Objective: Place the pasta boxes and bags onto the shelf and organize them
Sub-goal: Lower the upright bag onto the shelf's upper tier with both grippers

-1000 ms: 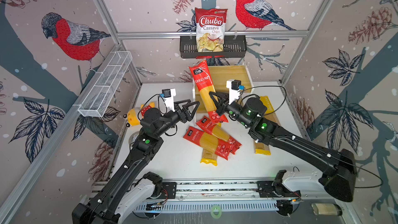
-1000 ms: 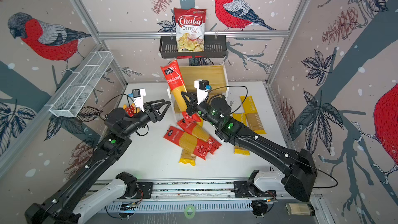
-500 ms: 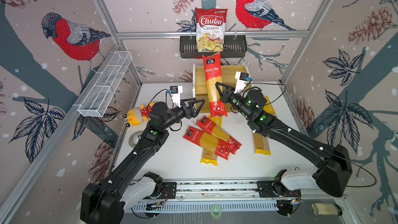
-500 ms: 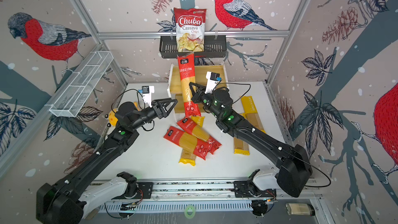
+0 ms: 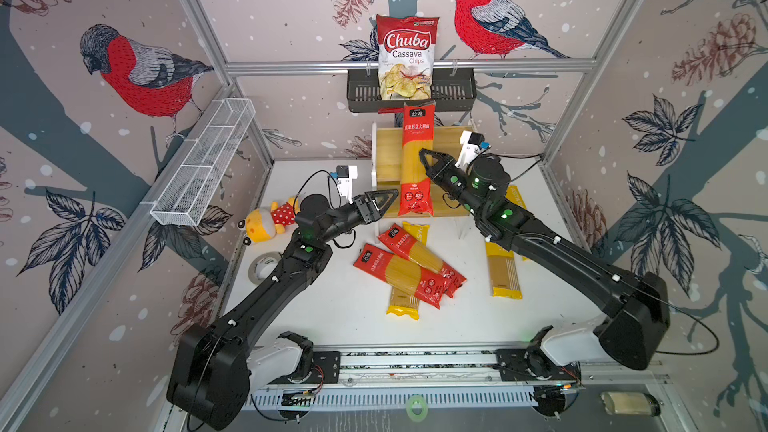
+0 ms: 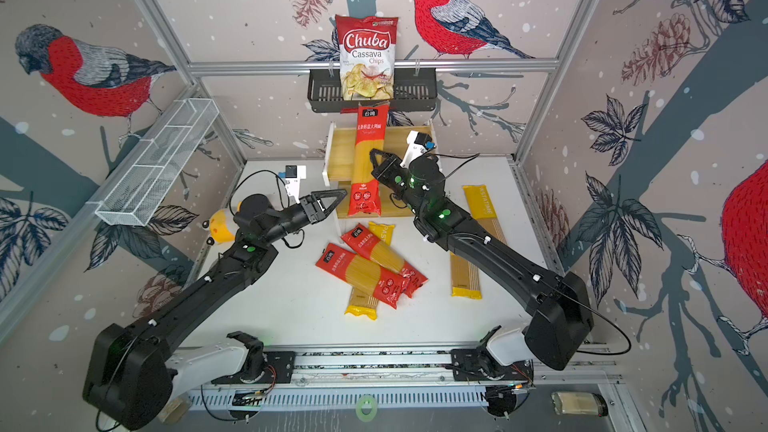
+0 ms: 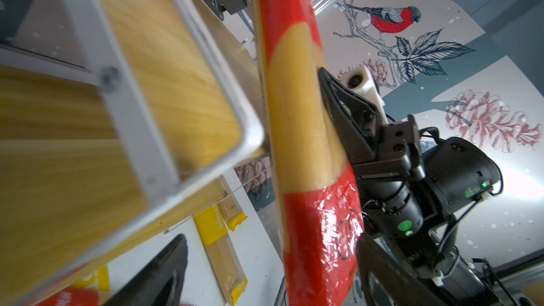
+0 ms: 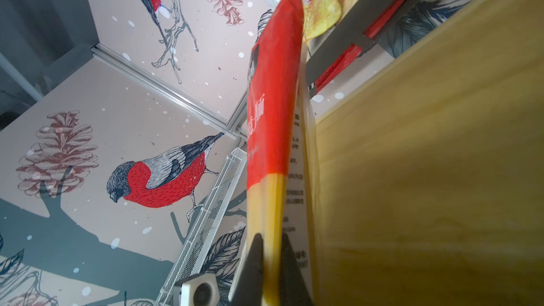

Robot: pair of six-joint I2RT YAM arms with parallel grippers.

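R fingers (image 8: 251,269) on pack (image 8: 270,113); bskt (image 5: 363,93): chips (image 5: 407,56)

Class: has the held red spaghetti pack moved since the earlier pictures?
Yes. The red spaghetti pack swung upright, top rising toward the black slotted basket.

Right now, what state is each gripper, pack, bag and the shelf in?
right gripper: shut on held red pack
left gripper: open, holding nothing
held red pack: upright, in front of shelf
shelf: no pack on it yet
other red packs: lying overlapped on table
yellow packs: lying flat on table
chips bag: upright in black basket
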